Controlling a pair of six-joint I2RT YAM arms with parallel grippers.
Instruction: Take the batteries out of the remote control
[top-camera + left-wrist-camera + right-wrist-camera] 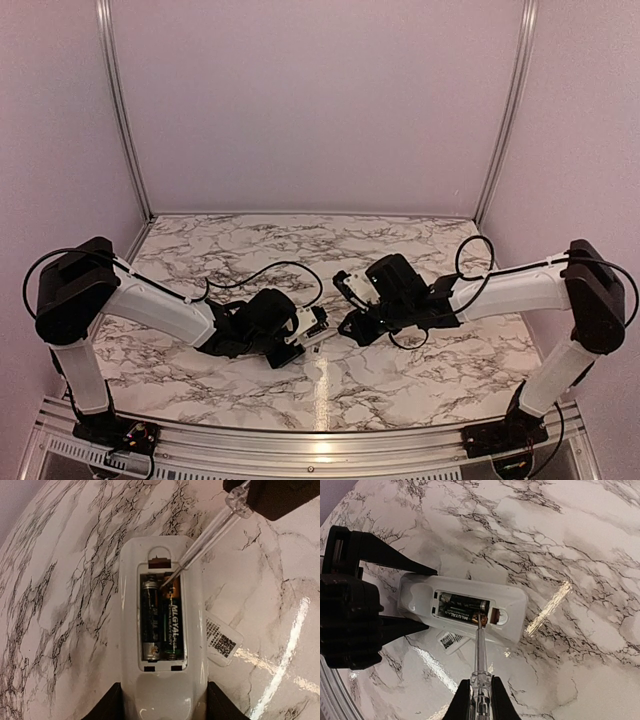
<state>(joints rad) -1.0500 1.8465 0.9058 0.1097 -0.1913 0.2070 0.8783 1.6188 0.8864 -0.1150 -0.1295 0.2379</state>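
Glossy veined marble table [420, 240] shows in every view. At centre, the left gripper [308, 335] clamps one smooth white remote control [162, 555], with two dark cylindrical batteries [150, 615] seated in its recess. The right gripper [480, 700] pinches one clear-handled screwdriver [480, 650], its tip at a battery's end.

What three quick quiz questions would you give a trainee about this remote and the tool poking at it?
1. True or false: both batteries sit inside the remote control's open compartment.
2. The right gripper holds: A a screwdriver, B a battery, C nothing.
3. Which gripper clamps the remote control?
Key: 1 true; 2 A; 3 the left gripper.
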